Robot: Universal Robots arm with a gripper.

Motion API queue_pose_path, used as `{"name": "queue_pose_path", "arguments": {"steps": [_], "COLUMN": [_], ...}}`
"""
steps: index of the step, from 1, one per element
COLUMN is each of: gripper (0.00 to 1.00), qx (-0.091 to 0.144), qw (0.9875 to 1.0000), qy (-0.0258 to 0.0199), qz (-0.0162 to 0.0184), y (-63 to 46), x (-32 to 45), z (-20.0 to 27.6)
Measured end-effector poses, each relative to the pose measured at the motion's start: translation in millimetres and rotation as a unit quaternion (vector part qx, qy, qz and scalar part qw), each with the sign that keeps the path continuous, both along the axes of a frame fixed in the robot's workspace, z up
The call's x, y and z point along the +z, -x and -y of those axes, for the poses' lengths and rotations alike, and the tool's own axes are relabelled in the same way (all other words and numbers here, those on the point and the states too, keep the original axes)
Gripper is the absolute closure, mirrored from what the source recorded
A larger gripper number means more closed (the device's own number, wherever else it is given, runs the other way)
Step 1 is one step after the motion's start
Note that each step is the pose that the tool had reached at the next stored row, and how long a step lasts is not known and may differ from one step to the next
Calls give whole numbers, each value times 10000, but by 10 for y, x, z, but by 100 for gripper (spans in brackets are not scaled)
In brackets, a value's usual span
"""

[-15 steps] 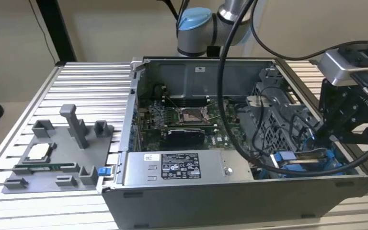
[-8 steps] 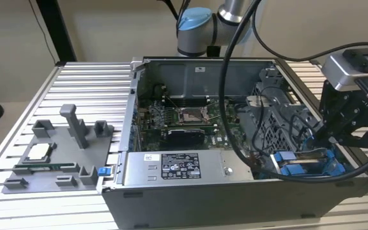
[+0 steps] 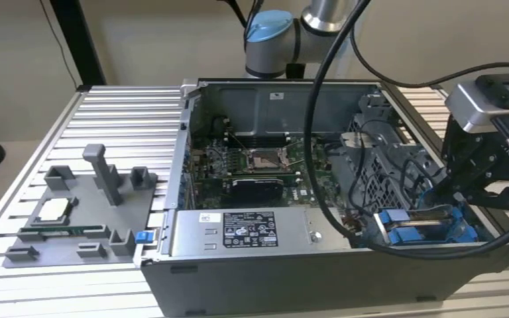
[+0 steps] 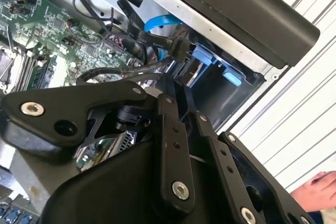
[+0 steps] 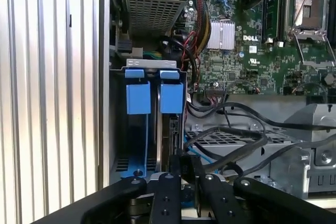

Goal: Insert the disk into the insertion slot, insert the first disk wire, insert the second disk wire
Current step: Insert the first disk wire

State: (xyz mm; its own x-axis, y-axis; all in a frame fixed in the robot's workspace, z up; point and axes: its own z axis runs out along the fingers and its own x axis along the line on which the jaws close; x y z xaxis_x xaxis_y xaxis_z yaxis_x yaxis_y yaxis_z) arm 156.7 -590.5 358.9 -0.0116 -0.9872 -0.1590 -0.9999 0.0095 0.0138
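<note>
alignment is deciding this step. the tool (image 5: 185, 168) is hanging just over the open end of the insertion slot (image 5: 155, 64), the grey metal bay with two blue tabs, near the power supply (image 3: 236, 232). the tool is clenched shut. the disk (image 5: 168, 137) is seeming to sit down in the slot under the tab nearer the motherboard (image 5: 247, 51), with just a dark edge showing, so i am judging the seating done and a wire step in hand. a blue data cable (image 4: 157, 23) with a black connector (image 4: 177, 46) is lying just beside the bay. black cables (image 5: 231, 145) are looping across the drive cage right next to the tool.

doing this well is meaning keeping the connector square to the disk's port, with its key facing the matching way. it is also meaning pressing straight along the slot's length rather than at a slant. any tilt is risking bent contacts or a plug riding up on the blue rail. the loose black cables are needing to stay outside the path so nothing is getting pinched. a person's hand (image 4: 315, 192) is showing over the slats of the worktop (image 3: 122, 119), well apart from the bay.
</note>
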Motion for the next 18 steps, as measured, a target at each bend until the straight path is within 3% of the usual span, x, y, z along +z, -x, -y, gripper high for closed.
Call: {"name": "queue_pose_path", "arguments": {"steps": [10,18], "gripper": [100,100], "qx": [-28,-5], "qw": [10000,10000], "qy": [-68,-76], "qz": [0,0], "y": [-11,-51], "x": [-92,-108], "z": [4,21]}}
